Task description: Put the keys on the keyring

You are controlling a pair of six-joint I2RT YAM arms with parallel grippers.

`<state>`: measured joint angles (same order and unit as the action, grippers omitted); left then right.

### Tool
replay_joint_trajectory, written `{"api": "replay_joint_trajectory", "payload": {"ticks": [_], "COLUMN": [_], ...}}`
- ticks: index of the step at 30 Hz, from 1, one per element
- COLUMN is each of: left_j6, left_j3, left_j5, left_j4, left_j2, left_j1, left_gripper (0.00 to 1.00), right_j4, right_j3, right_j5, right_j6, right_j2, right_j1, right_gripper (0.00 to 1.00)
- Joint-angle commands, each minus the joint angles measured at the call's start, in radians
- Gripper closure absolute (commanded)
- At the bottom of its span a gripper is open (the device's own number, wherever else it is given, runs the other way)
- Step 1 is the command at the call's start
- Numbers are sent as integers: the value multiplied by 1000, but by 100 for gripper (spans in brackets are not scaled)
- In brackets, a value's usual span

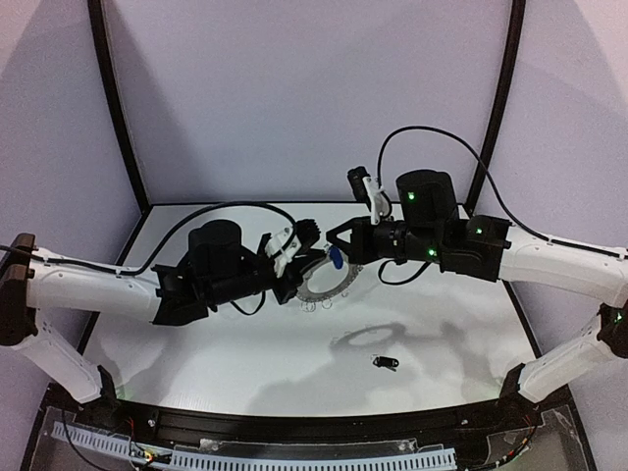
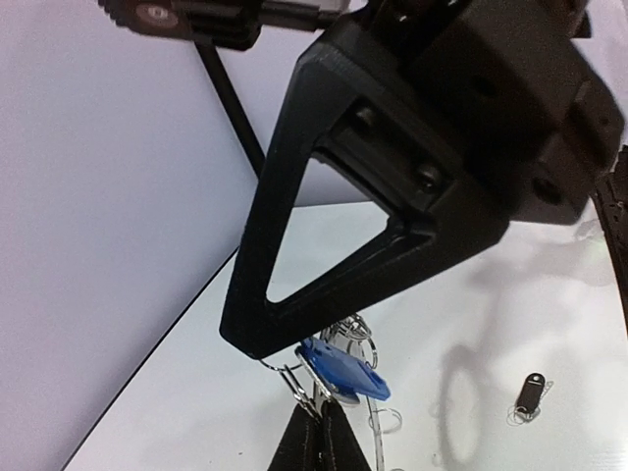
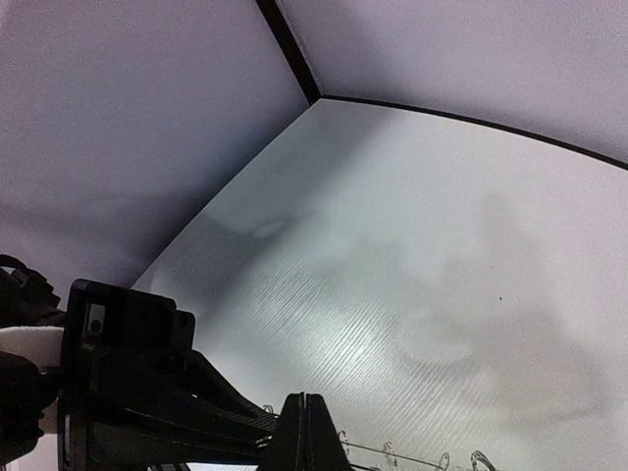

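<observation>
My arms stretch inward; left gripper and right gripper, pinched shut, meet at the wire-fringed keyring and blue plastic key, holds unclear; black key at its five o'clock.

Both arms are built from smooth white links joined by black sections: the left arm is seen at nine o'clock in the overhead view, the right arm at three o'clock. Bulky black wrist housings are carried at their inner ends. Small green lights are shown on the right arm's black parts (one more glows by the elbow, toward four o'clock). A thin black cable is looped above the right wrist toward one o'clock, and a second cable is run along the left arm.

From the left wrist camera, a finger of the right gripper is seen as a matte black triangular frame with an open centre. Two dark screws are recessed in its mount. The left gripper is shown at six o'clock as narrow black wedge-shaped tips.
</observation>
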<state>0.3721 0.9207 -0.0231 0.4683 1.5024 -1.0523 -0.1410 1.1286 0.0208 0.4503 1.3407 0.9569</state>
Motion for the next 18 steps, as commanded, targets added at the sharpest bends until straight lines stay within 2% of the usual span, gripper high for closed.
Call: {"api": "replay_joint_trajectory", "payload": {"ticks": [1,7,13,18], "left_j6": [53,108,175,203], "left_j3": [-49,-113,-161,-167], "left_j5": [117,176,232,272], "left_j4": [124,191,272,301], "left_j2": [-76,-107,-111,-114], "left_j1": [-5,-5,-6,-5], "left_gripper": [99,99,99,99], "right_j4": [-14,-20,-190,-308], "right_j3": [-22,-27,41,91], "right_j5": [-43,-212,-428,-505], "right_j6": [55,120,97,100], "right_j2": [-7,26,100,169], "right_j1": [-42,-118,-181,-199], "right_gripper": [100,100,100,100]}}
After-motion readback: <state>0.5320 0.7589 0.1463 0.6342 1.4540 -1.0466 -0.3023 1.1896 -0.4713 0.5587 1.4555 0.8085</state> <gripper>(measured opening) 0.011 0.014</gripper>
